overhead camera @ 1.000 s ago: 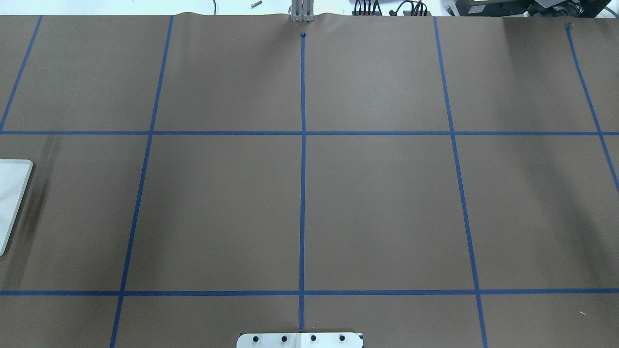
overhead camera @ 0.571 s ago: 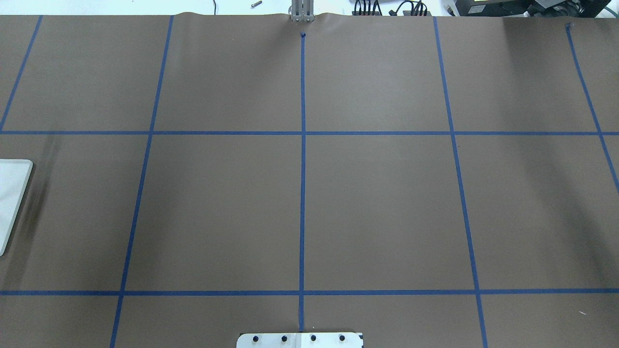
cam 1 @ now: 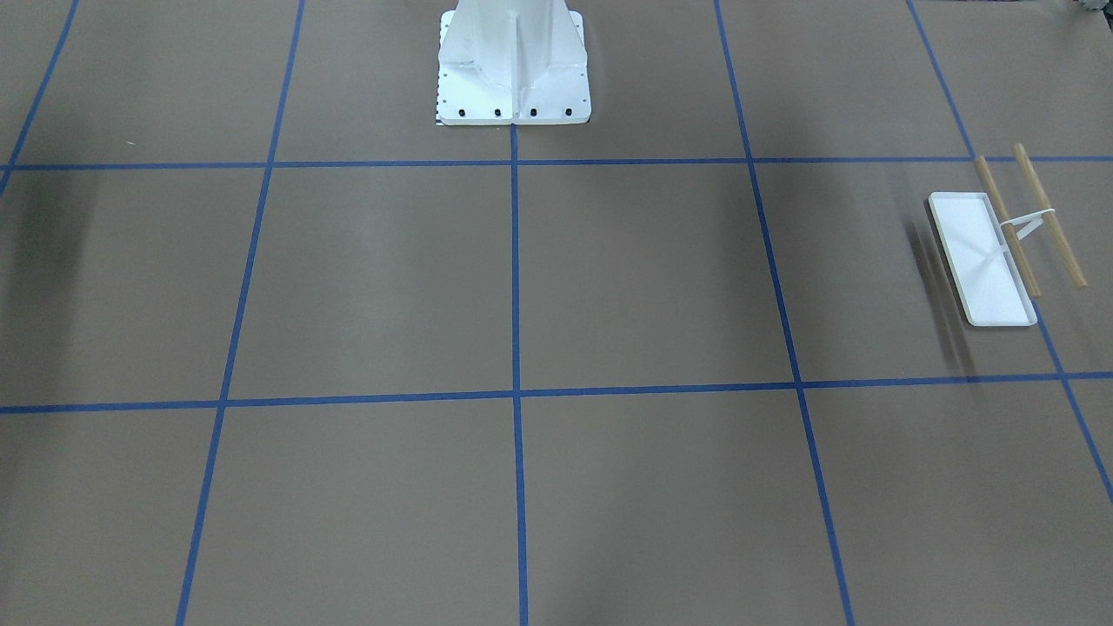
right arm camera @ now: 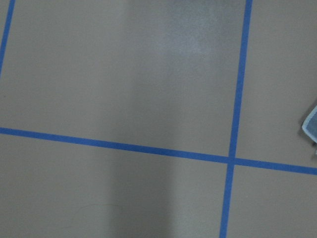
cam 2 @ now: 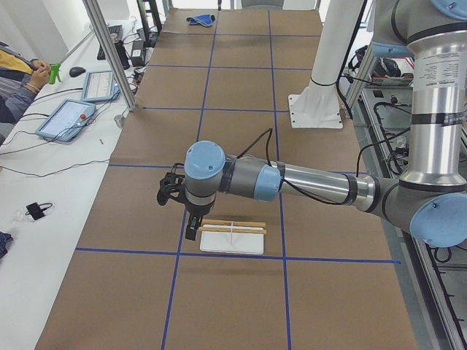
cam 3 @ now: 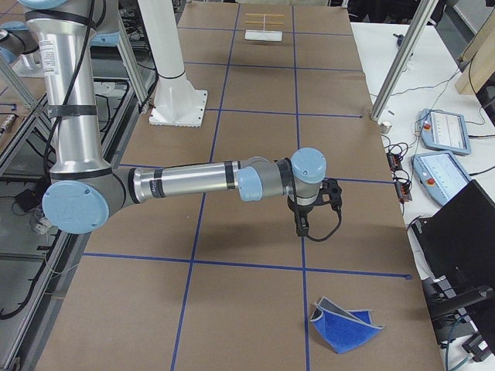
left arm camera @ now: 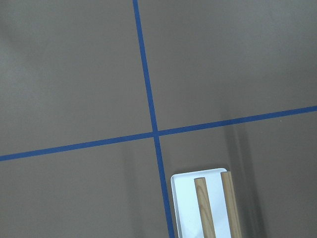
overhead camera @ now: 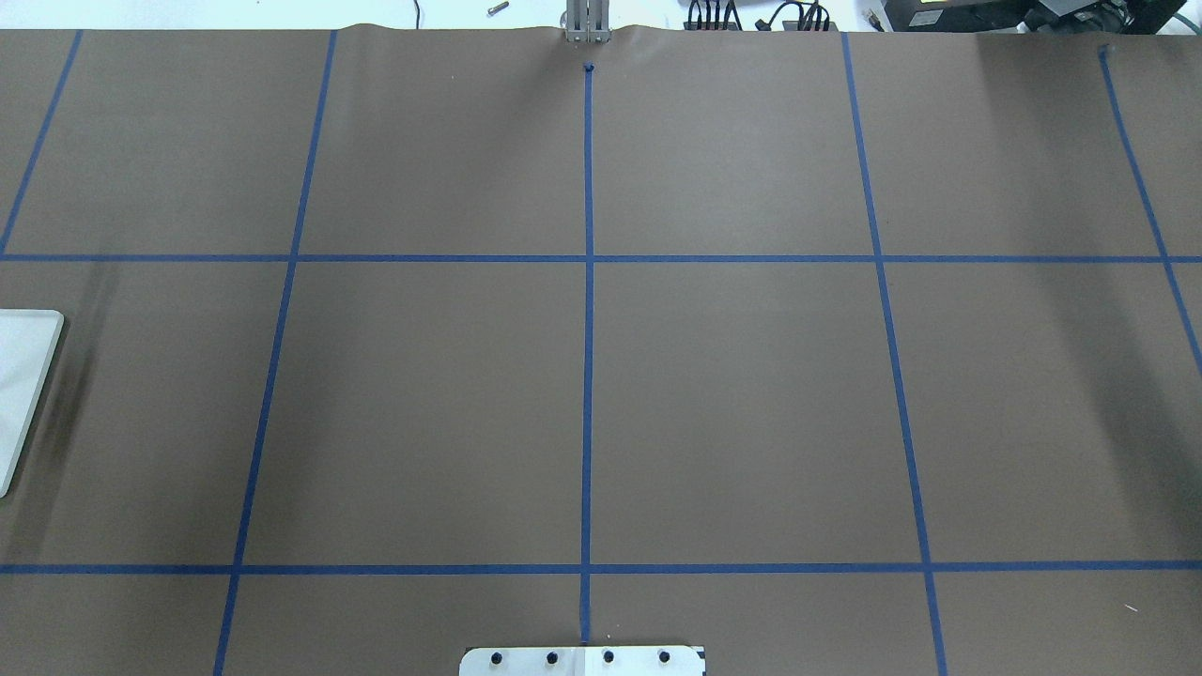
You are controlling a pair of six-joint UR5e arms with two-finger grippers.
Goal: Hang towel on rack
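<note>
The rack stands at the table's left end: white tray base (cam 1: 983, 261), two wooden dowels (cam 1: 1048, 217). It also shows in the overhead view (overhead camera: 23, 376), the left side view (cam 2: 232, 237) and the left wrist view (left arm camera: 200, 208). The left gripper (cam 2: 191, 232) hangs just beside the rack; I cannot tell whether it is open or shut. The towel (cam 3: 344, 325), blue with a grey side folded up, lies crumpled at the table's right end; its corner shows in the right wrist view (right arm camera: 311, 126). The right gripper (cam 3: 300, 228) hovers some way short of the towel; I cannot tell its state.
The white bolted pedestal (cam 1: 513, 61) stands at the robot's edge of the table. Blue tape lines grid the brown table cover. Tablets (cam 3: 441, 127) and cables lie on the white bench across the table, and an aluminium post (cam 2: 109, 55) stands there.
The faint shadow towards the table's right end has shifted slightly in the overhead view. Nothing else there has moved.
</note>
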